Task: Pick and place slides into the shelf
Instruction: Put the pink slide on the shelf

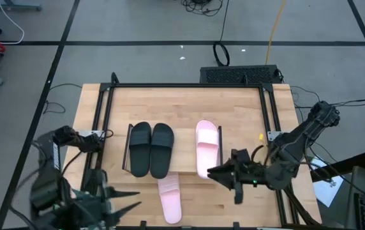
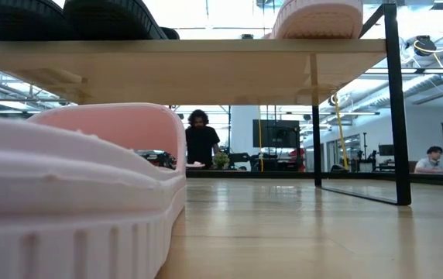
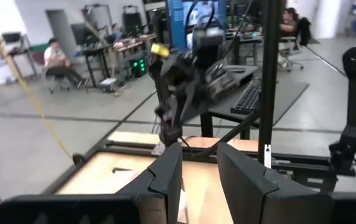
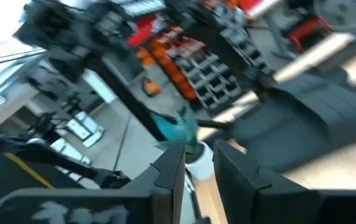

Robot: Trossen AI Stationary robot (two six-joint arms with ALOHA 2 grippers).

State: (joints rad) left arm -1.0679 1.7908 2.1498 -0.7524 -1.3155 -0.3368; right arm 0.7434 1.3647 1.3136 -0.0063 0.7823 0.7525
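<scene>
Slides, high view: matte black pair (image 1: 151, 149) and one pale pink slide (image 1: 208, 147) lie side by side on the low light-wood shelf with thin black frame (image 1: 184, 167); the second pale pink slide (image 1: 169, 199) lies on the wooden counter (image 1: 240, 108) just in front of the shelf. Left pincer (image 1: 129, 203) hovers near that slide, holding nothing. Right pincer (image 1: 212, 172) hangs at the shelf's front edge, beside the shelved pink slide.

Low view: pink slide on the counter fills the foreground; shelf board overhead carries the others.

Left wrist view: fingers (image 3: 165, 177) slightly parted, empty.

Right wrist view: fingers (image 4: 172, 171) narrowly parted, empty.
</scene>
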